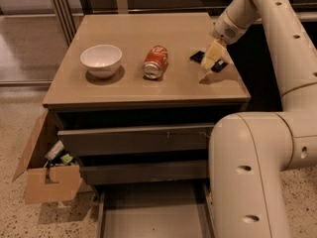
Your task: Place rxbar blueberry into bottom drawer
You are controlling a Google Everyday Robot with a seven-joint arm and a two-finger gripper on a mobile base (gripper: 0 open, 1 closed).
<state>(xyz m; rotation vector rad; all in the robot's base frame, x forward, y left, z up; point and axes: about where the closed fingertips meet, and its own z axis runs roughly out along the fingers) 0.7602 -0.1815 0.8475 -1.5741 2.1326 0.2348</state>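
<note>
The rxbar blueberry point(198, 57) is a flat dark bar lying on the cabinet top near its right edge, partly hidden behind my gripper. My gripper point(211, 59) hangs directly over the bar's middle with its pale fingers pointing down at it. The bottom drawer point(148, 213) is pulled out at the foot of the cabinet, showing a plain grey floor with nothing in it.
An orange-red soda can point(155, 62) lies on its side mid-top. A white bowl point(101, 60) stands at the left. Two upper drawers point(133, 139) are pushed nearly shut. An open cardboard box point(48, 170) sits on the floor at left. My arm's large white body point(247, 177) fills the right foreground.
</note>
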